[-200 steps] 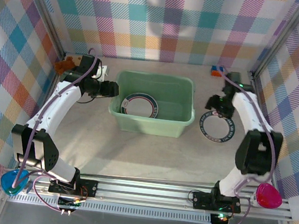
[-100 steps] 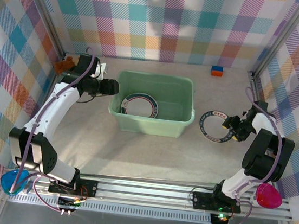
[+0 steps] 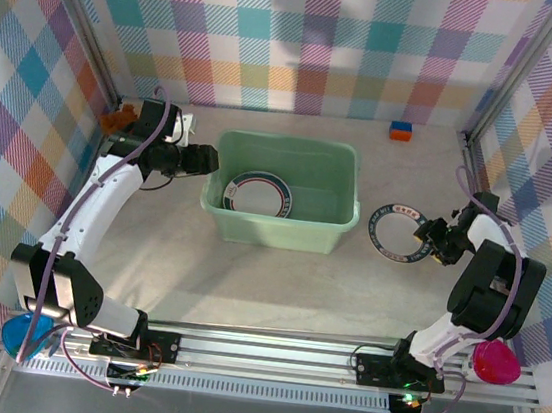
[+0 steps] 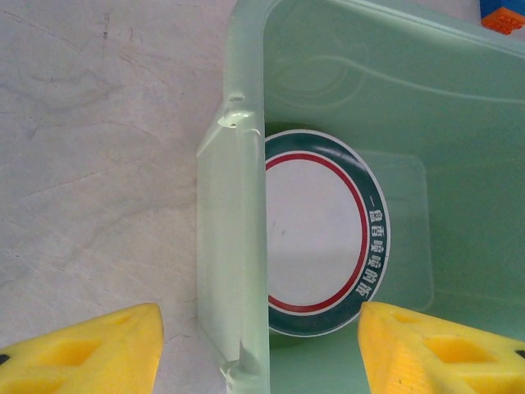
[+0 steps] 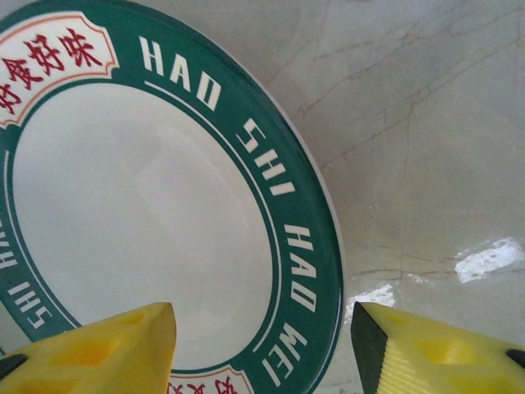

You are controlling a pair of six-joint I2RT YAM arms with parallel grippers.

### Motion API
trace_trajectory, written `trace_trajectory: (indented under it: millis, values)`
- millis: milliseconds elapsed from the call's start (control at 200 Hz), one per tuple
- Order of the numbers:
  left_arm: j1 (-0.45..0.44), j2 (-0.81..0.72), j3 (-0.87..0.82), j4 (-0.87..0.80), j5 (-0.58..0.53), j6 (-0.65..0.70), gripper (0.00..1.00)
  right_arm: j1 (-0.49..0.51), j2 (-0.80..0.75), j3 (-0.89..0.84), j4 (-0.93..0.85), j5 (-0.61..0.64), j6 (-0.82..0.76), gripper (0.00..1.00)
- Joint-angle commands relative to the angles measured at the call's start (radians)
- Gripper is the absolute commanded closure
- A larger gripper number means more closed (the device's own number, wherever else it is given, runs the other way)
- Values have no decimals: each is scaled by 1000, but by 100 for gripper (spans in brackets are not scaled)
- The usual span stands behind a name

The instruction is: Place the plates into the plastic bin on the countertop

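The cell is viewed from above and behind the arm bases; the plastic bin [image 4: 234, 246] is seen closely over its left wall by the left wrist camera; the plate [image 5: 148, 222] on the countertop [image 5: 426, 123] is faced very closely by the right wrist camera; both are shared with the overhead view.

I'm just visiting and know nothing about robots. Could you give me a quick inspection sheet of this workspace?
Surface: speckled countertop, no spills seen.
Job's things: green-rimmed plate lies inside the plastic bin; second plate lies on the countertop to the bin's right.
Clutter: small orange-and-blue block by the back wall; brown object in the back left corner.
Claws: left claw open, well above the bin's left wall; right claw open, over the second plate's rim.
Cables: lilac cable along each arm, no snag seen.
Surroundings: plaid walls; metal rail at the near edge.
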Motion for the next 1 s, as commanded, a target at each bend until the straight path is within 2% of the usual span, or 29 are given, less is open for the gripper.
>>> trace_trajectory:
  millis: [0, 380, 560, 715, 995]
  values:
    - [4, -2, -3, 0, 1, -17, 36, -17, 20, -3, 4, 4, -33, 42]
    - [4, 1, -2, -5, -7, -18, 36, -16, 83, -28, 76, -16, -33, 49]
    - [2, 0, -4, -1, -6, -26, 36, -16, 110, -35, 111, -41, -11, 59]
    - [1, -11, -15, 3, -7, -31, 36, -16, 106, -40, 128, -52, -9, 75]
    - [1, -45, -44, 15, 1, -32, 36, -16, -2, -67, 120, -46, 17, 91]
